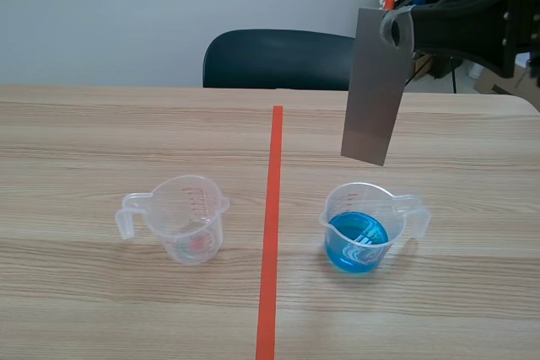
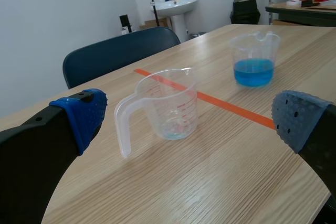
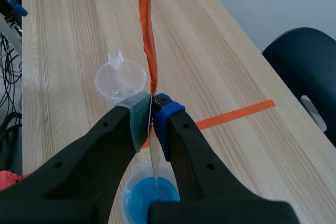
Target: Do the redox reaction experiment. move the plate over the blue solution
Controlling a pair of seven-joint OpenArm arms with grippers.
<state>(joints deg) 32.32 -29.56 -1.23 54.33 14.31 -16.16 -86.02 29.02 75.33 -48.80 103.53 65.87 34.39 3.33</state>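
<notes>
Right wrist view shows the right gripper (image 3: pixel 152 109) clamped on the top end of one thin grey metal plate (image 1: pixel 373 86). The plate hangs slightly tilted over the measuring cup of blue solution (image 1: pixel 361 229), its lower edge above the rim. The left gripper (image 2: pixel 191 119) stands wide apart and holds nothing, with the clear measuring cup (image 2: pixel 167 103) ahead of it. Two cups in all, one on each side of the orange-red tape line (image 1: pixel 272 225).
</notes>
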